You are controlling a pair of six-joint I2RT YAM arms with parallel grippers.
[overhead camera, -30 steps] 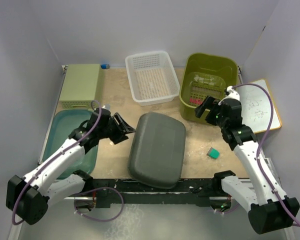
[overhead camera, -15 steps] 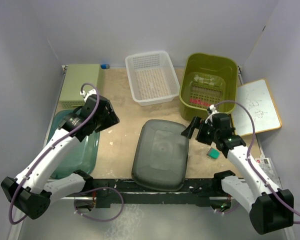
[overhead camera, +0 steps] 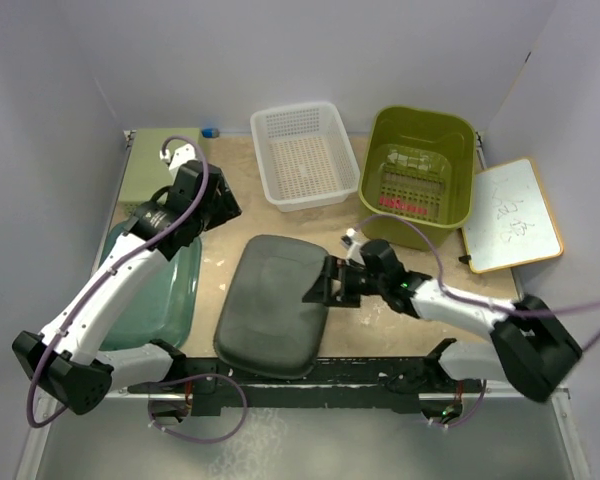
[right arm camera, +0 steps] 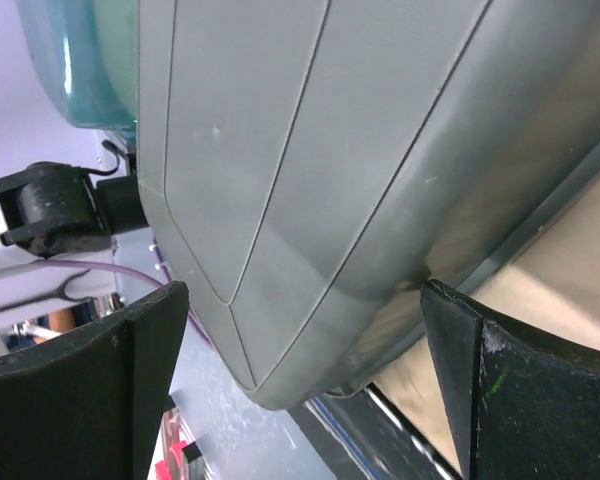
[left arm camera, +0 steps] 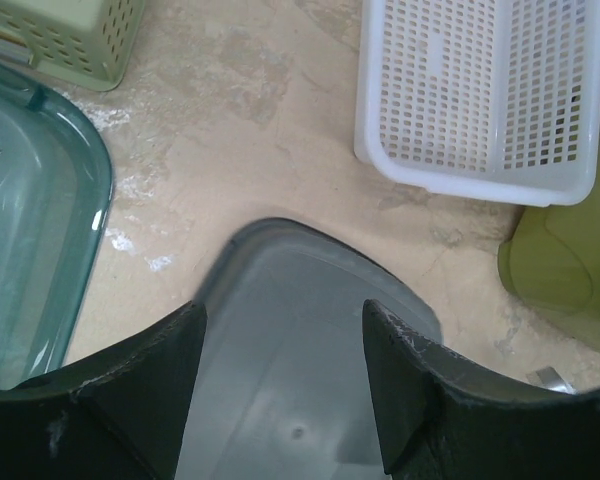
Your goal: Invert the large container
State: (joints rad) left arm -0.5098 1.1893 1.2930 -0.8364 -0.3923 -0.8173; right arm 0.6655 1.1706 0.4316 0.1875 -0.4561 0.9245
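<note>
The large dark grey container (overhead camera: 270,305) lies bottom up at the front middle of the table, angled to the left. My left gripper (overhead camera: 212,205) is open and empty, raised behind the container's far left corner; in the left wrist view the container (left arm camera: 300,350) shows below and between the fingers (left arm camera: 130,400). My right gripper (overhead camera: 320,285) is open and low at the container's right edge. In the right wrist view the container's side (right arm camera: 300,150) fills the space in front of the open gripper (right arm camera: 305,380).
A teal tub (overhead camera: 155,295) lies at the left under my left arm. A light green basket (overhead camera: 160,170), a white basket (overhead camera: 302,152) and an olive bin (overhead camera: 418,172) stand along the back. A whiteboard (overhead camera: 510,215) lies at the right.
The grey container has slid left and turned. My right arm has dropped low and swung left to its right edge. My left gripper has drawn back toward the rear left.
</note>
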